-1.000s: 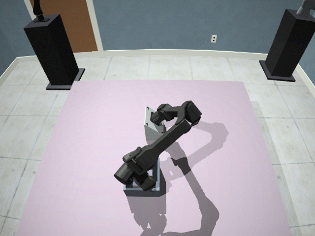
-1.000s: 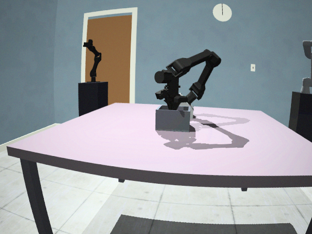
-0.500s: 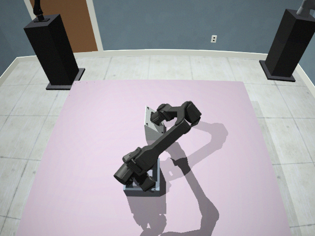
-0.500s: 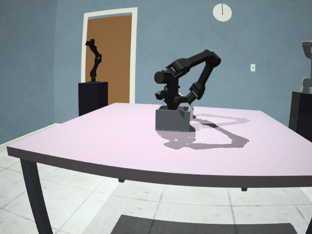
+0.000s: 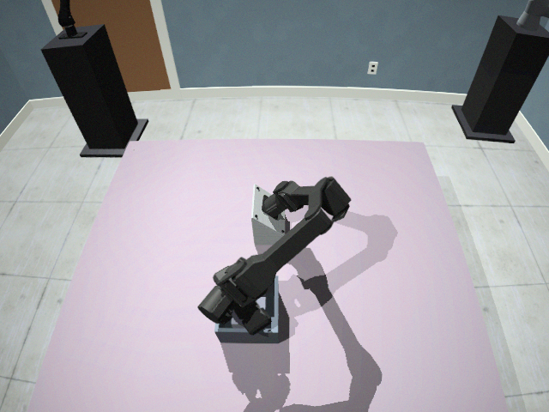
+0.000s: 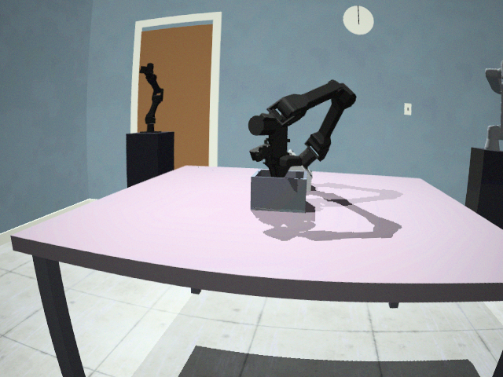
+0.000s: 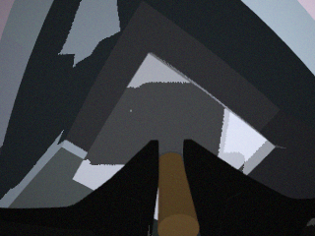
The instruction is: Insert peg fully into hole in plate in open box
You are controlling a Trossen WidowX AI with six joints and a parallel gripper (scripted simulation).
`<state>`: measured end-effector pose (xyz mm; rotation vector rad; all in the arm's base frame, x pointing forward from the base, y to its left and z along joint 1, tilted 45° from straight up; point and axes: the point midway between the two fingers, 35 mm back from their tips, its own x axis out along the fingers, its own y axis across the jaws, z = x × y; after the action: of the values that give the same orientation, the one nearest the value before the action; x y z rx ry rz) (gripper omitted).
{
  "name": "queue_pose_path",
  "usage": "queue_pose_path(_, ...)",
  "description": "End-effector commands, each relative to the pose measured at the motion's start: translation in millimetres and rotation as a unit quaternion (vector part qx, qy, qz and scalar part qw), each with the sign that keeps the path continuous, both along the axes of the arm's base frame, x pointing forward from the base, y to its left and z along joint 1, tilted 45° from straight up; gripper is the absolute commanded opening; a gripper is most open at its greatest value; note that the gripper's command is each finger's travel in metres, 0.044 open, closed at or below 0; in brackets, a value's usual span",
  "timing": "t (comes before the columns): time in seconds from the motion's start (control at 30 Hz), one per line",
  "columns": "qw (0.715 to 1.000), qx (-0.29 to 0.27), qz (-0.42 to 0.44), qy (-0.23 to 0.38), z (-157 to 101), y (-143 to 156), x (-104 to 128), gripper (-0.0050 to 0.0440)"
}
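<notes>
The grey open box (image 6: 279, 193) stands on the pink table; in the overhead view only its near wall and right wall (image 5: 248, 332) show beneath the arm. My gripper (image 7: 170, 147) reaches down into the box and is shut on the brown peg (image 7: 173, 197), which points down toward the dark plate (image 7: 164, 118) at the box bottom. The peg's lower end is hidden between the fingers, and the hole is not visible. In the side view the gripper (image 6: 276, 168) dips below the box rim. The peg is hidden in the top and exterior views.
The arm's base sits on a grey mounting plate (image 5: 266, 213) behind the box. Black pedestals stand off the table at the back left (image 5: 90, 88) and back right (image 5: 505, 80). The box walls closely surround the fingers.
</notes>
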<state>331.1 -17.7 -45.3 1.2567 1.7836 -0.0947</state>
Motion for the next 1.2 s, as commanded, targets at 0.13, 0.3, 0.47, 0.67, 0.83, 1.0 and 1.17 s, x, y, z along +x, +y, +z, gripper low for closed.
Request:
queue_pose_path(0.13, 1.0, -0.001, 0.001, 0.0, -4.2, 1.2, 1.3, 0.0)
queue_pose_path(0.3, 1.0, -0.001, 0.001, 0.0, -4.5, 1.2, 1.4, 0.0)
queue_pose_path(0.47, 1.0, -0.001, 0.001, 0.0, -5.0, 1.3, 1.7, 0.0)
queue_pose_path(0.67, 1.0, -0.001, 0.001, 0.0, -5.5, 1.3, 2.1, 0.0)
queue_pose_path(0.83, 1.0, -0.001, 0.0, -0.001, -2.1, 0.2, 1.1, 0.0)
queue_pose_path(1.0, 1.0, -0.001, 0.0, -0.001, -2.1, 0.2, 1.1, 0.0024)
queue_pose_path(1.17, 1.0, -0.001, 0.0, -0.001, -2.1, 0.2, 1.1, 0.0096)
